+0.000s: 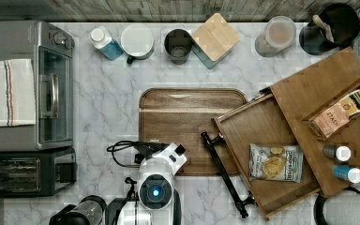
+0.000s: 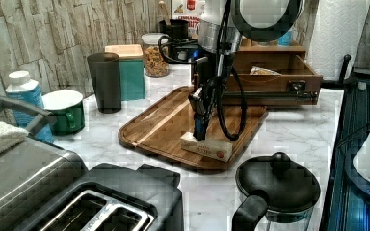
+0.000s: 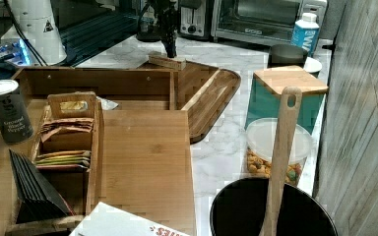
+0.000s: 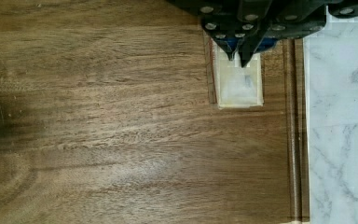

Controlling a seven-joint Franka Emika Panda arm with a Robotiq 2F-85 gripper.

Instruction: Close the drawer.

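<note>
The drawer (image 1: 262,126) stands pulled out at an angle from under the wooden box top (image 1: 318,89), its long black bar handle (image 1: 225,176) facing the tray. A chip bag (image 1: 275,162) lies inside it. In the left view the drawer front (image 2: 270,83) is behind the arm. My gripper (image 2: 200,132) points straight down over a small butter box (image 2: 207,147) on the dark serving tray (image 2: 159,125), well away from the handle. In the wrist view the gripper (image 4: 239,58) is shut, its tips at the top of the butter box (image 4: 240,86), which lies flat on the tray, not held.
A toaster oven (image 1: 28,84) and toaster (image 1: 23,176) fill the top view's left. A black kettle (image 2: 274,190) stands near the tray's front corner. Cups, a bottle and canisters line the back wall (image 1: 178,44). Spice jars (image 1: 342,164) sit on the box top.
</note>
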